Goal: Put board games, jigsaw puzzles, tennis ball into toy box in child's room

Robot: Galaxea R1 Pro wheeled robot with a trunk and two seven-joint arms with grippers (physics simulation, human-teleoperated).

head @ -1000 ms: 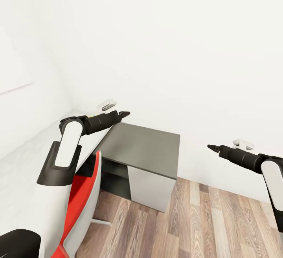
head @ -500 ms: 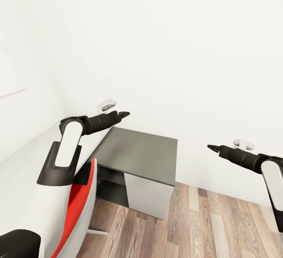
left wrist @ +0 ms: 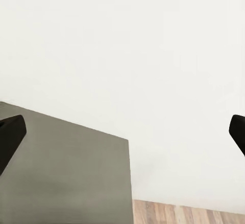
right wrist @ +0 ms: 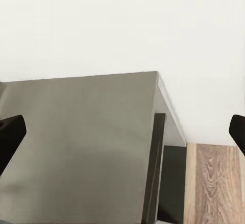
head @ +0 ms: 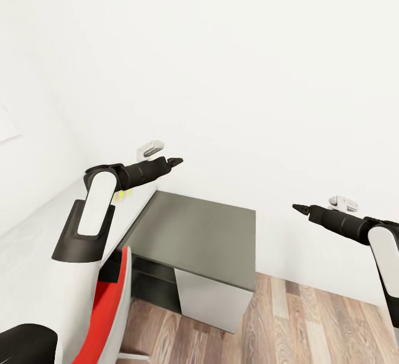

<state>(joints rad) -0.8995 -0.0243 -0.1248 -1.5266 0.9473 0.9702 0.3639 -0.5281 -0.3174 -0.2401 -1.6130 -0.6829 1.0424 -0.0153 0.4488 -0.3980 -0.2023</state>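
The table with its pale grey top runs along the left of the head view. On it, just past my left forearm, is a small yellow-green patch that looks like a jigsaw puzzle, mostly hidden by the arm. My left gripper hangs in the air above the table's far end and is open, nothing between its fingers. My right gripper is held out over the floor to the right, also open and empty. The toy box, board games, other jigsaw puzzle and bed are out of view.
A lower dark grey cabinet stands against the white wall at the table's end, below my left gripper. A red and white chair is tucked beside the table. Wood-plank floor lies to the right.
The camera has shifted, so the cabinet and chair sit lower in the picture. The yellow-green patch now shows beside the left forearm. Both arms keep the same pose.
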